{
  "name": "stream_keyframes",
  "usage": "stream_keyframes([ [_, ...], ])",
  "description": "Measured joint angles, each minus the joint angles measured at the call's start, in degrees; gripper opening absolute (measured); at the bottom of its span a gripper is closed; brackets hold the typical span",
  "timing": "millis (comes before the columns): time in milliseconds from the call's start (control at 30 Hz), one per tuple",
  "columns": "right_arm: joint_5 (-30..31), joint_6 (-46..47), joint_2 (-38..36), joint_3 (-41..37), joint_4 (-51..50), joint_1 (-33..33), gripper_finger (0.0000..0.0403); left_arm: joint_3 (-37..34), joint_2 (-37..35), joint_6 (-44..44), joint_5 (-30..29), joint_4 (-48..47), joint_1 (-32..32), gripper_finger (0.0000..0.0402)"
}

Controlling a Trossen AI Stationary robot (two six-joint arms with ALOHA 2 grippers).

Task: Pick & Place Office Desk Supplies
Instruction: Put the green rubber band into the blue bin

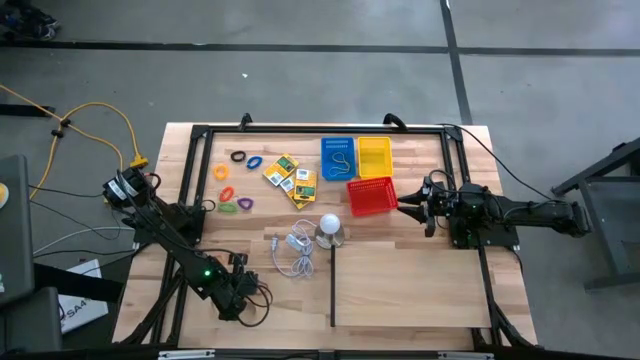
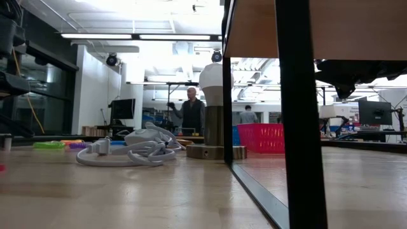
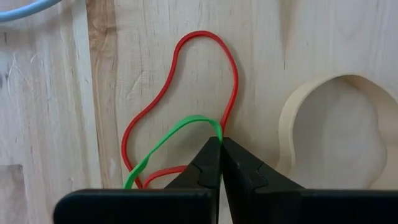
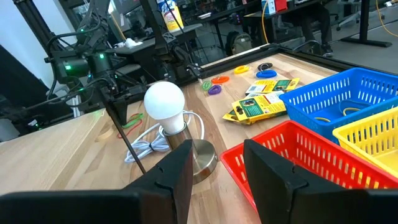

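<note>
At the table's near left corner the left gripper (image 3: 220,142) is pinched shut, its tips meeting on a green rubber band (image 3: 171,138); a red rubber band (image 3: 180,93) loops out ahead of the fingers; a wide tan rubber band lies just beside them. The right gripper (image 4: 216,163) points nearly level with fingers apart and empty just beside the red basket (image 4: 292,162); a white bulb (image 4: 165,101), yellow-and-green packets (image 4: 261,106) and the blue basket (image 4: 339,93) lie beyond.

Red rubber band (image 3: 180,93), green rubber band (image 3: 171,138), pale wood desk (image 3: 56,112); red (image 1: 371,196), yellow (image 1: 374,156), blue (image 1: 338,158) baskets.
</note>
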Motion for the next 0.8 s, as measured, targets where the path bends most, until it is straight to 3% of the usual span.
stream_keyframes([
  [800, 0.0, 0.0, 0.0, 0.0, 0.0, 0.0, 0.013, 0.1, -2.9, 0.1, -1.3, -1.2, 0.0, 0.0001],
])
